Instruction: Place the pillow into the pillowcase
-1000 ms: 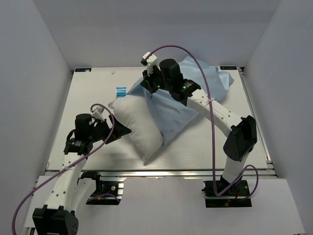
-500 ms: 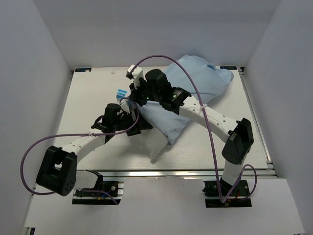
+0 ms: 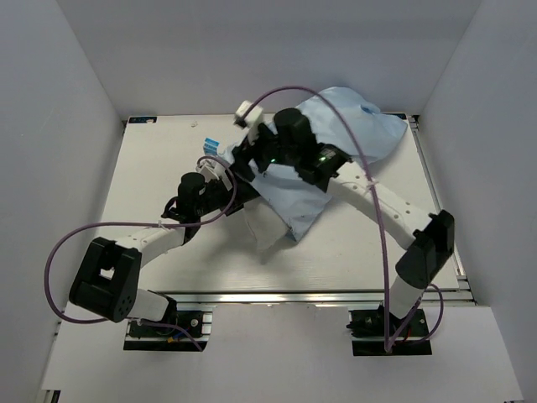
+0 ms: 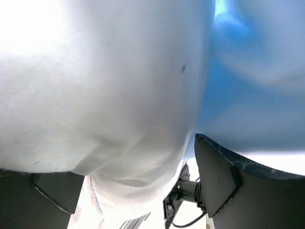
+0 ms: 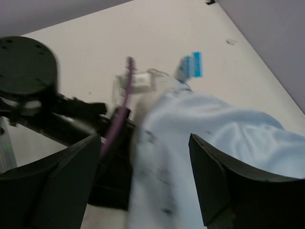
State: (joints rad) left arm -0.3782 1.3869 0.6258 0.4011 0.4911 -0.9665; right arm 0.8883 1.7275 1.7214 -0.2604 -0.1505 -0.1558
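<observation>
While the pillowcase (image 3: pixel 357 138) lies wrinkled from the middle of the surface (image 3: pixel 151 168) toward its far right corner, only a small white part of the pillow (image 3: pixel 267 238) shows at its near end, close to the middle of the surface. The left pincer (image 4: pixel 136 162) has its fingers wide apart. In the left wrist view the white pillow bulges between them, with blue cloth just beside it on the right. The right pincer (image 5: pixel 143 143) is also apart and clamps nothing; it hangs above the blue cloth at the left end of the pillowcase. A small blue label (image 3: pixel 210 147) lies near the far edge.
</observation>
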